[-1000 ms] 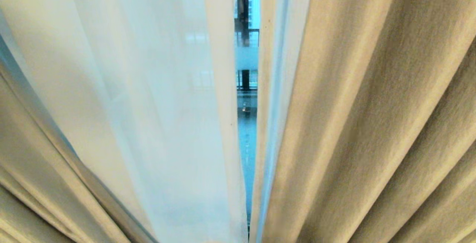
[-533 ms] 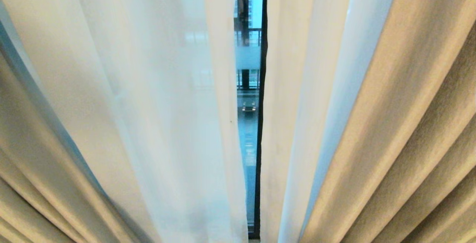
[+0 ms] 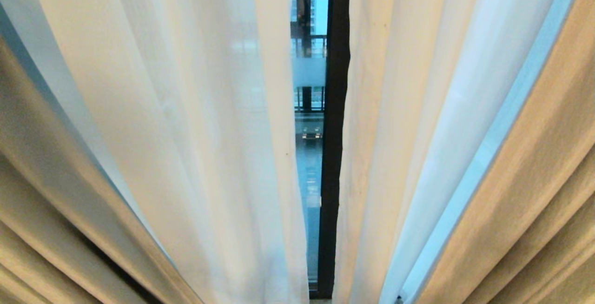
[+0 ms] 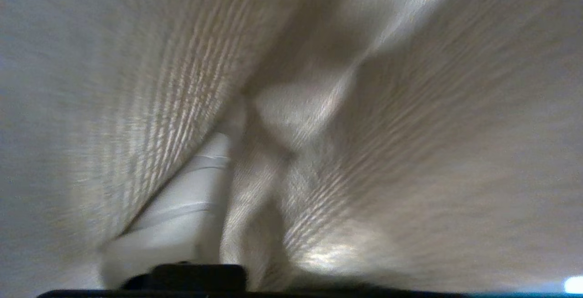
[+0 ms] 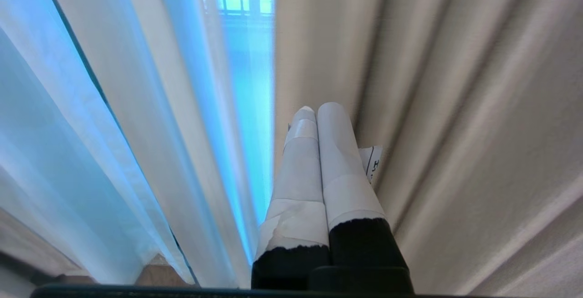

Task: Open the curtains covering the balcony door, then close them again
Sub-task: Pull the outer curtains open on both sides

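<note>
Up close at the curtains: my left gripper point(image 4: 200, 175) is buried in a fold of the heavy drape point(image 4: 364, 129), woven cloth lying over it. I cannot tell whether it has hold of the cloth. My right gripper point(image 5: 316, 109) is drawing the right drape to the right, fingers closed on its edge, with a small paper label point(image 5: 374, 163) next to them.

Beyond the arms, the white sheers point(image 3: 209, 132) hang across the middle of the head view, with beige drapes outside them on both sides. Between the two sheer panels runs a narrow slit. In it stands the dark frame of the balcony door point(image 3: 332, 132), with a strip of glass beside it and, farther off, a dark railing point(image 3: 309, 43) and buildings.

The door is, I judge, almost wholly covered. Whichever way I draw the cloth next, I want a sure hold on the leading edge, drape and sheer taken together. I want to pull sideways along the rail, not downward, so the hooks slide and do not bind. The sheer looks light and slippery, so a shallow pinch may lose it. A loose fold hanging over the wrist camera leaves me working nearly blind on that side.

No containers are in view in any picture.
</note>
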